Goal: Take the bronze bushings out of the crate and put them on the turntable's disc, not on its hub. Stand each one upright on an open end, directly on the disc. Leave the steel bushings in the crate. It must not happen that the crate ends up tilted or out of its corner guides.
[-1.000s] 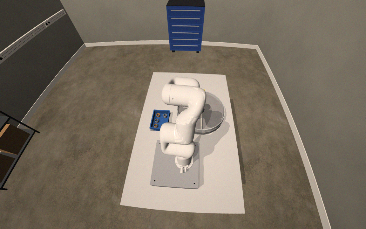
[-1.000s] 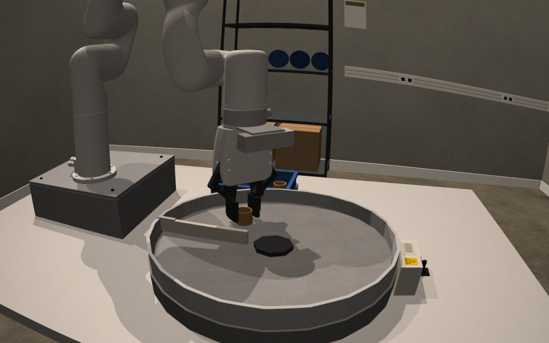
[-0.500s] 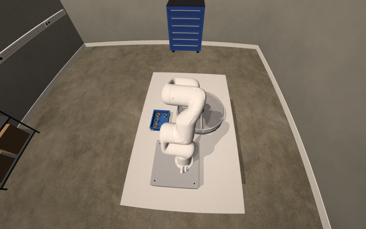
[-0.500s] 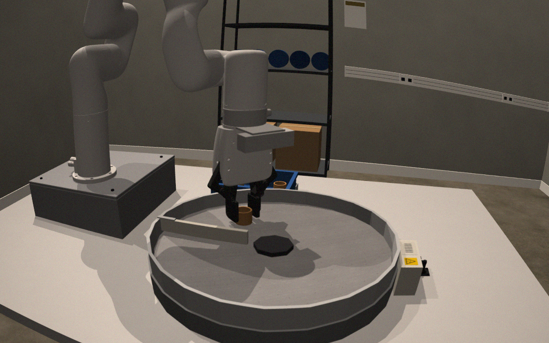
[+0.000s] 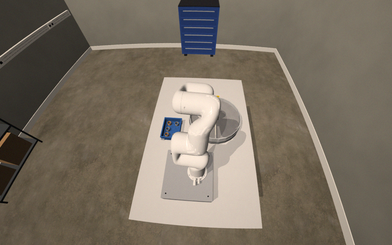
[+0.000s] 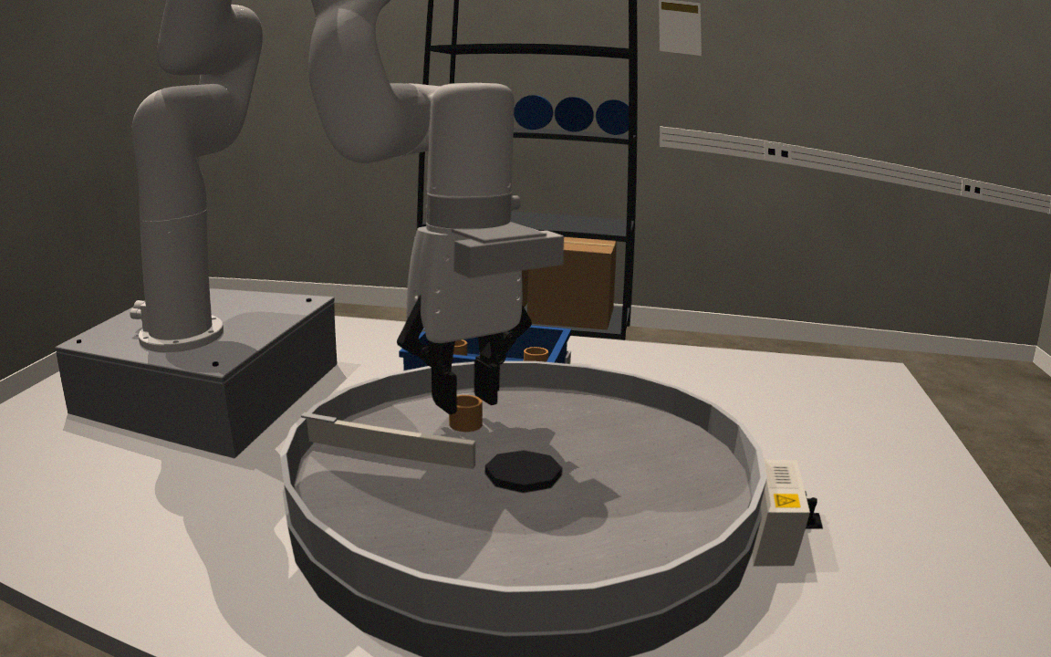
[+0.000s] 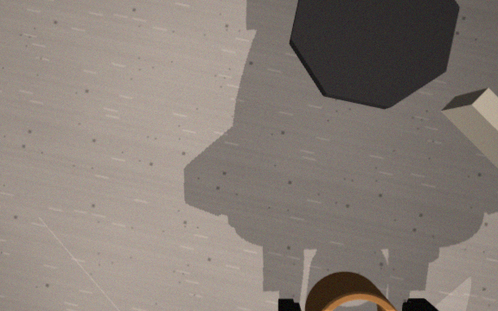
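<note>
The tool (image 6: 464,391) is being held over the turntable's disc (image 6: 627,482), its fingers (image 6: 442,387) parted slightly and gripping nothing. A bronze bushing (image 6: 465,413) is standing upright on the disc directly beneath it, between the fingertips, with the hub (image 6: 523,470) just ahead. The crate (image 5: 169,128) is sitting behind the tool on the table (image 6: 905,490).
</note>
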`<state>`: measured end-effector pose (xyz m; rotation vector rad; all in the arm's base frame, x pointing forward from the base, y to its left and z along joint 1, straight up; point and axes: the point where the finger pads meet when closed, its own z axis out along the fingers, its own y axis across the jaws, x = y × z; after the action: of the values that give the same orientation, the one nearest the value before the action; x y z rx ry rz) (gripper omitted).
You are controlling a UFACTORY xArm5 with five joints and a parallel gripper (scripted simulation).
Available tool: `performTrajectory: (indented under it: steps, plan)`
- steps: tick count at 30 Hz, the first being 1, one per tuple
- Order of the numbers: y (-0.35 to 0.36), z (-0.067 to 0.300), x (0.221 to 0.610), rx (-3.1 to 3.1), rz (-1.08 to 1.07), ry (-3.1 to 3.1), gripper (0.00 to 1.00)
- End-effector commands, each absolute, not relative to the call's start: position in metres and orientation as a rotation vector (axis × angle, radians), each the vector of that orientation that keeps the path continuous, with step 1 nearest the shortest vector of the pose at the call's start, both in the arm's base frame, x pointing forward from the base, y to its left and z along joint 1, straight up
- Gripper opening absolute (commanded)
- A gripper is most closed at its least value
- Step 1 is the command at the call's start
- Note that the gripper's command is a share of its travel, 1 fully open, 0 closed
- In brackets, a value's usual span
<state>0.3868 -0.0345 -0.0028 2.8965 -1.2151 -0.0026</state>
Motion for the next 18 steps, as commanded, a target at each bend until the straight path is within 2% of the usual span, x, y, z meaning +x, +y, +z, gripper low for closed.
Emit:
performTrajectory:
  steps: [1, 7, 18]
  plan:
    - [-0.035, 0.014, 0.388, 2.897, 0.002, -1.215, 0.42]
    - [-0.035, 0.032, 0.388, 2.897, 0.002, -1.215, 0.42]
    - [-0.035, 0.033, 0.388, 2.897, 0.002, -1.215, 0.42]
